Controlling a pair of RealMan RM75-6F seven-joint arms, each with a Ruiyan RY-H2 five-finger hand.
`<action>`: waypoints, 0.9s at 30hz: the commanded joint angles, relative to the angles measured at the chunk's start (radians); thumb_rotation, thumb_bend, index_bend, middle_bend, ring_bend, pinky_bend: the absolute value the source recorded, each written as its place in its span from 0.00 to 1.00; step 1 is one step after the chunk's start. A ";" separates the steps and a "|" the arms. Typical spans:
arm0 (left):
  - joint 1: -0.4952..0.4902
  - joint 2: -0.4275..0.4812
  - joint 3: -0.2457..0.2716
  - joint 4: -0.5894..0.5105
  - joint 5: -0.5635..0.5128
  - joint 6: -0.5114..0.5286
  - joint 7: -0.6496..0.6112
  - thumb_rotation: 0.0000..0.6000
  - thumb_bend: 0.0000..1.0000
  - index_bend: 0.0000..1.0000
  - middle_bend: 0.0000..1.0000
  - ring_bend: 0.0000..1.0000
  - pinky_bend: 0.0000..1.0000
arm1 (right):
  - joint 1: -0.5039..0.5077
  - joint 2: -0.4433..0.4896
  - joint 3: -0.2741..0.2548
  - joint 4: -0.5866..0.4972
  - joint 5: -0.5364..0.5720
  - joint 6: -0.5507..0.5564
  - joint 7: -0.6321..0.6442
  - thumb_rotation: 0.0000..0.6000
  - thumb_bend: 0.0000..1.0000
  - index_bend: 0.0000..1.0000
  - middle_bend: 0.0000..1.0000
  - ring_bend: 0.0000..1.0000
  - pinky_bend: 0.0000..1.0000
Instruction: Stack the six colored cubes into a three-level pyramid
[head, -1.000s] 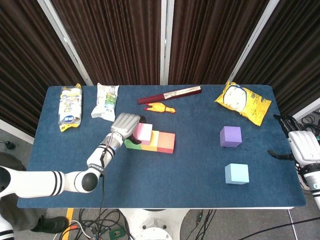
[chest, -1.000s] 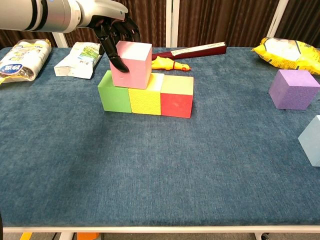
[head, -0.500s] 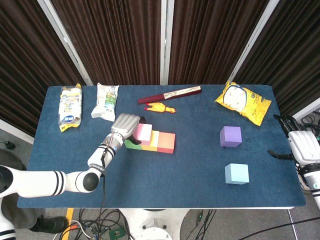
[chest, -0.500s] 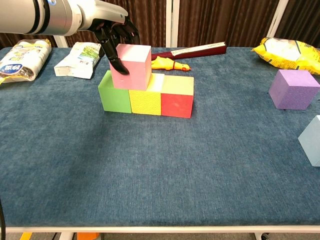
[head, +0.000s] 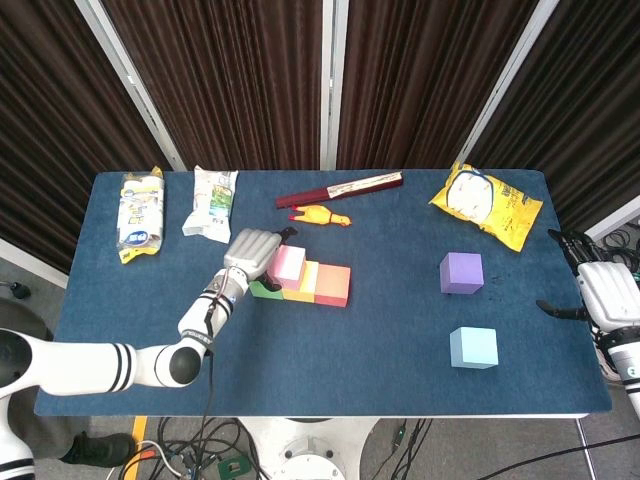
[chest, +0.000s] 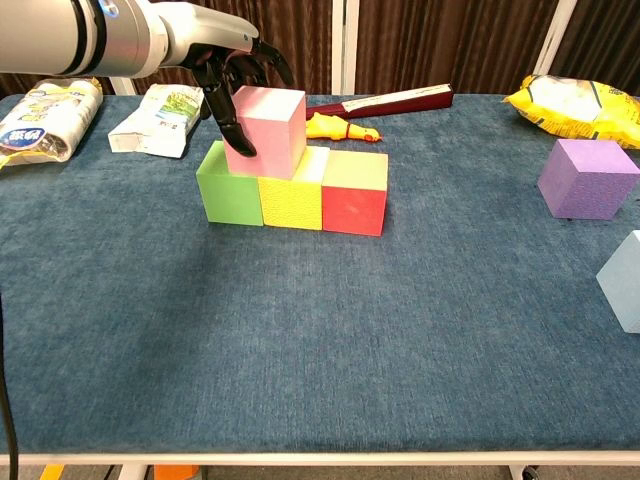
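Observation:
A green cube (chest: 228, 190), a yellow cube (chest: 290, 200) and a red cube (chest: 353, 205) stand side by side in a row. The pink cube (chest: 272, 130) rests on top, over the green and yellow ones. My left hand (chest: 228, 70) holds the pink cube, thumb on its front-left face and fingers arched over its back; in the head view the left hand (head: 252, 250) covers the pink cube's (head: 289, 265) left side. The purple cube (head: 461, 272) and light blue cube (head: 473, 347) sit apart at the right. My right hand (head: 603, 292) hovers off the table's right edge, holding nothing, fingers apart.
Behind the row lie a yellow rubber chicken (head: 322, 216) and a dark red folded fan (head: 340, 189). Two snack packets (head: 140, 213) (head: 211, 203) lie at the back left, and a yellow bag (head: 487, 203) at the back right.
The left hand and the pink cube have shifted slightly right on the bottom row, and the fingers now arch higher over the cube. The right hand has not moved.

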 joint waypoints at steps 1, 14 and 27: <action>0.000 -0.002 0.000 -0.001 0.000 0.000 0.001 1.00 0.10 0.09 0.21 0.27 0.55 | 0.000 -0.001 0.000 0.001 -0.001 0.001 0.001 1.00 0.09 0.00 0.10 0.05 0.19; -0.002 0.012 0.006 -0.044 0.011 0.024 0.030 1.00 0.09 0.06 0.16 0.17 0.48 | 0.000 -0.002 -0.001 0.001 -0.009 0.004 0.007 1.00 0.09 0.00 0.10 0.05 0.19; -0.004 0.010 0.008 -0.046 -0.003 0.053 0.057 1.00 0.09 0.06 0.27 0.22 0.47 | -0.003 -0.003 -0.002 0.002 -0.010 0.007 0.009 1.00 0.09 0.00 0.10 0.05 0.19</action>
